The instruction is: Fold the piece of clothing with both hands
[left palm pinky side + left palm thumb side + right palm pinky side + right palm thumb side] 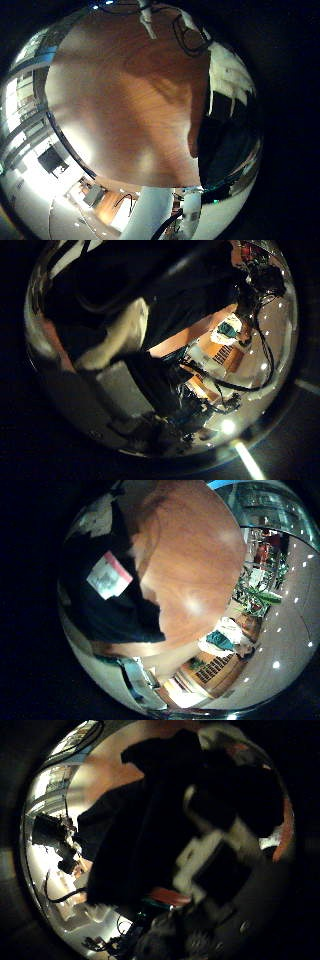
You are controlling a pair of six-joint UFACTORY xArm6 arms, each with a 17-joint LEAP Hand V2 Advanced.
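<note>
The piece of clothing (pixel 115 600) fills much of both thumb-side views, so it sits close against both palms. In the right little-finger view it spreads over one side of the tabletop (pixel 195 550), and bare wood runs on beyond it to the far edge. The left little-finger view shows mostly bare tabletop, with the cloth only a strip along one side.

You look to be in the middle of a fold, I'd judge, with the cloth gathered at the palms and not yet laid flat. Your next move calls for both hands to travel together, carrying the held edge over the part on the table so that it lands square, not bunched.

Your right hand (pixel 215 845) has its fingers (pixel 200 860) bent in over the cloth and seems to grip it. Your left hand (pixel 115 340) shows one finger lying across the fabric — whether it clamps or merely rests there, I cannot tell.

A large printed picture (pixel 108 573) faces up on the garment, so an outer side is exposed.
</note>
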